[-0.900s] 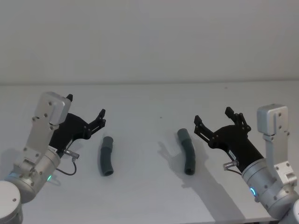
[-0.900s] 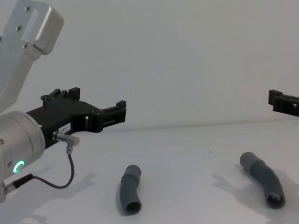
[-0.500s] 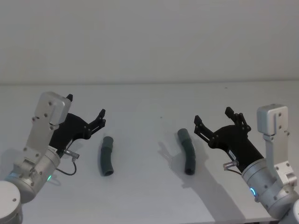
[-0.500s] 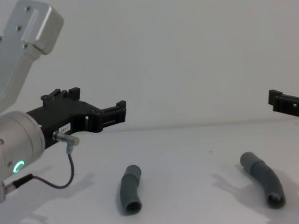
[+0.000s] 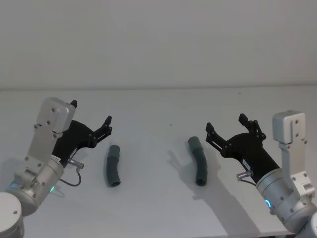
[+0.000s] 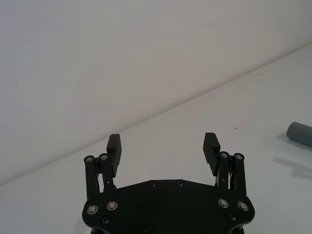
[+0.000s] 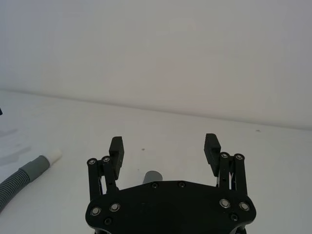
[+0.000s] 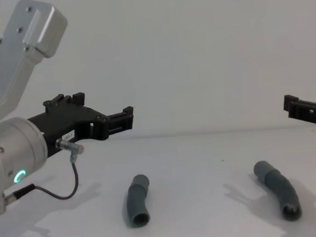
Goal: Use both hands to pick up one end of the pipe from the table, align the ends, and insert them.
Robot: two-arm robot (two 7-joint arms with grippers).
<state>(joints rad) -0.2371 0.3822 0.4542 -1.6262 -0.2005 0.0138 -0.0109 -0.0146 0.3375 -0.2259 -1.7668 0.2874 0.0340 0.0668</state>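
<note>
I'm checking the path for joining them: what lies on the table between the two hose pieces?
Nothing: in the head view the table is bare between the left hose piece and the right hose piece.

Bench (image 5: pixel 158 106): 1. Pipe pieces on it: 2, the left piece (image 5: pixel 113 166) and the right piece (image 5: pixel 198 161), both dark grey and curved. White tip (image 7: pixel 51 157): 1, on a ribbed piece in the right wrist view; which of the two it belongs to cannot be told. Pincers: 2, the left pincer (image 5: pixel 91 112) and the right pincer (image 5: pixel 226 122). Fingers (image 6: pixel 115 146): 2 per pincer, 4 in all. Lit ring (image 8: pixel 21 175): 1 per wrist, 2 in all. Black cable (image 8: pixel 63 195): 1 per wrist, 2 in all.
</note>
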